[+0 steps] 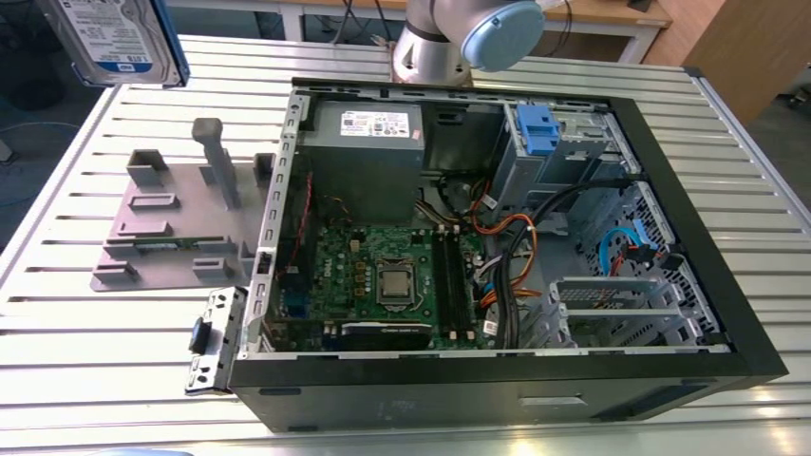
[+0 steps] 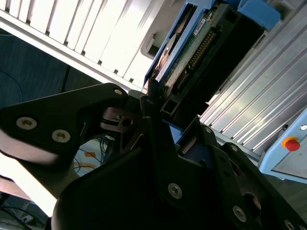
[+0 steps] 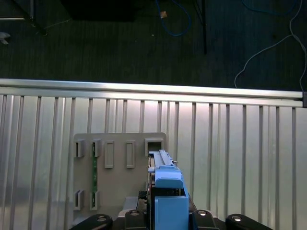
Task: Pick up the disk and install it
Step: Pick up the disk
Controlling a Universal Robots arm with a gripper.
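Disk (image 1: 114,38) is clamped in the closed gripper (image 2: 165,122), held over the grey fixture plate (image 3: 120,163) by the table (image 1: 76,380) edge, long axis straight out from the fingers, open case (image 1: 507,389) toward the exterior view's right.

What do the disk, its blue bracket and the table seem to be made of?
The disk: silver-grey metal casing, by its dull sheen, with a glossy white and blue label, probably paper. Its bracket: blue plastic, smooth and evenly coloured. The table: probably aluminium, pale ribbed slats with bright reflections.
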